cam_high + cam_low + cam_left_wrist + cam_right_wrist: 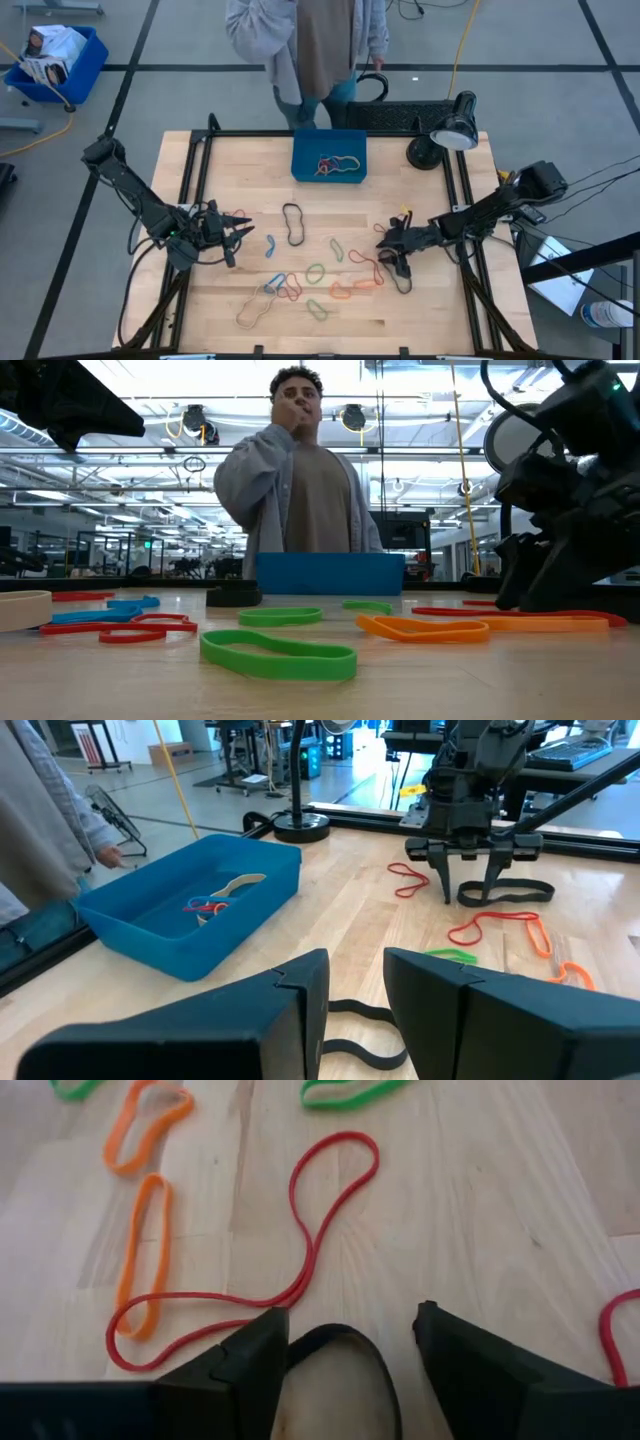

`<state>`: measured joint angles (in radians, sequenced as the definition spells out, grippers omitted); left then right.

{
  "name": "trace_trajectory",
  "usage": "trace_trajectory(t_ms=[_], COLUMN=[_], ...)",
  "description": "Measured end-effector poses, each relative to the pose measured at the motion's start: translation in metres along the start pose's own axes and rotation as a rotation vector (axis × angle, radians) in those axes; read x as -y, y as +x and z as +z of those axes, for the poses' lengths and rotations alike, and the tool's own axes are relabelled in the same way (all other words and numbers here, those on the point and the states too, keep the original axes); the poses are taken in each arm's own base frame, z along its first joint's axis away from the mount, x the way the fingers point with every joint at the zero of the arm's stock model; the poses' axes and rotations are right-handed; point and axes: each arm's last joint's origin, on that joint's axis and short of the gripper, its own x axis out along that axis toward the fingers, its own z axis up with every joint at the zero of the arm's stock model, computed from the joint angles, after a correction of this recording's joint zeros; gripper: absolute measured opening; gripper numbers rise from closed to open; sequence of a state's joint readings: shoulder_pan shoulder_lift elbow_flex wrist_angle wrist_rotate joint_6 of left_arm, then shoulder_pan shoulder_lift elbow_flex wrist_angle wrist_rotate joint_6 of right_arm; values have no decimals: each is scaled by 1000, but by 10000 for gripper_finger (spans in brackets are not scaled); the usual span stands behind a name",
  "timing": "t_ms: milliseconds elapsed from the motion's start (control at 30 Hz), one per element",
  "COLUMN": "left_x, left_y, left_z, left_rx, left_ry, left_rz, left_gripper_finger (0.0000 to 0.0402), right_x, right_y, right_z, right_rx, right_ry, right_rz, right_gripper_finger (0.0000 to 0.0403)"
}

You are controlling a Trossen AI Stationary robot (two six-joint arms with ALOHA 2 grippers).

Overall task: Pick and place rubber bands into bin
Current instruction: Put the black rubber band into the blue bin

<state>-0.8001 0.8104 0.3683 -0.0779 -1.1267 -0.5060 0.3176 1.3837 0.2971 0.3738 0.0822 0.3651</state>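
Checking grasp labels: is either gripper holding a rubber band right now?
No. The right gripper is open, straddling a black band on the table; the left gripper is open and empty.

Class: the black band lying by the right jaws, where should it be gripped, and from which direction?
Grip the black band at its curved end, coming straight down from above. It lies flat on the table, so only a top approach works; that arc already sits between the open right gripper jaws, clear of the red band.
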Motion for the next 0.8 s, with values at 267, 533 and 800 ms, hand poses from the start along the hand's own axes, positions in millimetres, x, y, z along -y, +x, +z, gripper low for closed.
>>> trace_trajectory(t_ms=[267,533,800], left_x=[0,0,0], left_y=[0,0,0], left_z=[0,0,0], left_rx=[0,-2,-2], left_ry=[0,-2,-4], left_rz=[0,-2,-2], left_gripper_finger=[106,106,106], right_x=[-8,-11,-14], right_y=[-5,-6,-9], right_z=[6,7,56], right_rx=[-114,-84,318], right_ry=[-56,-145,-316], right_rz=[-43,-63,-33], right_gripper_finger=[130,9,4])
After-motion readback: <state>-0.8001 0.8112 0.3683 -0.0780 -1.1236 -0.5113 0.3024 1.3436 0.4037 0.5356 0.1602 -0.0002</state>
